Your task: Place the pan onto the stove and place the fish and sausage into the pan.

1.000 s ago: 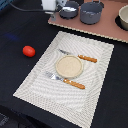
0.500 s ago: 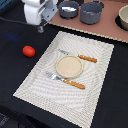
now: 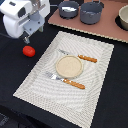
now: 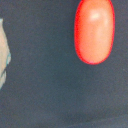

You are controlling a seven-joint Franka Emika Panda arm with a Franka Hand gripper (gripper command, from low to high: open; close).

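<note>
Moved: arm [image 3: 24, 19] now fills more of the exterior view's upper left than half a second ago, above the sausage [image 3: 29, 51].
Exterior: pan [image 3: 69, 8] on stove [image 3: 107, 29]; sausage on table [image 3: 15, 65].
Wrist: sausage [image 4: 94, 31] on dark table; fish [image 4: 4, 52] at frame edge.
Tool: out of sight, opening cannot be told.

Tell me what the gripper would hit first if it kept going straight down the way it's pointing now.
Probably the sausage, or the dark tabletop right beside it; the gripper hangs just above it, but depth is unclear.
</note>
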